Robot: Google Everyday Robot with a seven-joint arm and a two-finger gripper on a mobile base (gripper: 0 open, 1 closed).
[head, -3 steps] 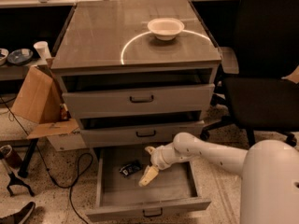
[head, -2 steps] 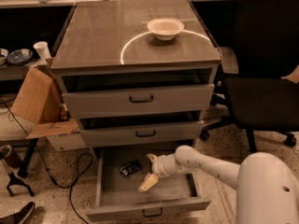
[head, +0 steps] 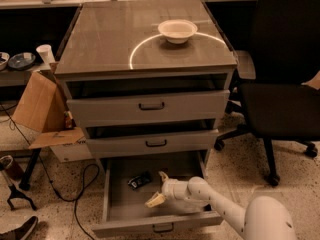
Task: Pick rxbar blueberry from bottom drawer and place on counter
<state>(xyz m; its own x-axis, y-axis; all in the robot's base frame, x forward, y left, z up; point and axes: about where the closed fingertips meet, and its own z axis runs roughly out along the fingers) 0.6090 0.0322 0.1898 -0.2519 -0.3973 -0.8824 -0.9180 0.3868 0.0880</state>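
Located: rxbar blueberry (head: 140,180) flat on floor of open bottom drawer (head: 106,196), left of centre, toward the back, touched by nothing. Judged light, thin and pliable, with a slick crinkly wrapper; best pinched across narrow width at mid-length, with light downward pressure against sliding. Just right of it, inside same drawer: gripper (head: 157,188), fingers (head: 154,201) spread, holding nothing. Above: desk (head: 100,39) bearing white bowl (head: 177,30). Against one second earlier: rxbar blueberry unmoved; gripper nearer; forearm lower, entering over drawer's front right.

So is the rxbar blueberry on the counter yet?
No, the rxbar blueberry lies in the open bottom drawer beside the end effector; the counter holds only a white bowl.
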